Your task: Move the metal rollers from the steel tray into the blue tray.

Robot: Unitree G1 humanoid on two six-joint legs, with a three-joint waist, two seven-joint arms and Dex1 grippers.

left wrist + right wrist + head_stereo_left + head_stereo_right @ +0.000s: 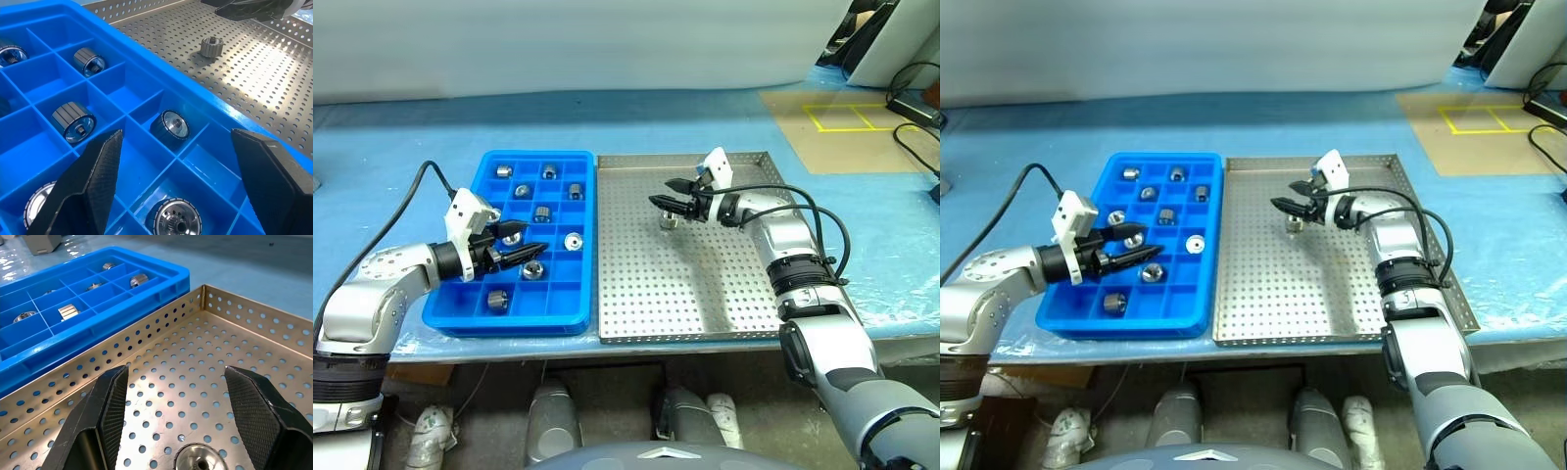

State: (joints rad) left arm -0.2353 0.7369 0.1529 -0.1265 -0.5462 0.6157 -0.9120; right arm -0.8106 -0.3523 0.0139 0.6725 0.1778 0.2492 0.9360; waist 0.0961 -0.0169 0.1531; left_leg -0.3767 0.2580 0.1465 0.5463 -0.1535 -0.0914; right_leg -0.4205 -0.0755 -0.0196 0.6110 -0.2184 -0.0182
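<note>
One metal roller (669, 221) on steel tray (685, 294); ten in blue tray (460, 318).

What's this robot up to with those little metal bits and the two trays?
It is sorting metal rollers into the blue tray. One roller is left on the steel tray. The right claw hangs open just above it, holding nothing. The left claw is open and empty over the blue tray.

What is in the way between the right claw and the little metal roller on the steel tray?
Nothing visible. The right gripper hangs open just above the last roller on the steel tray.
</note>
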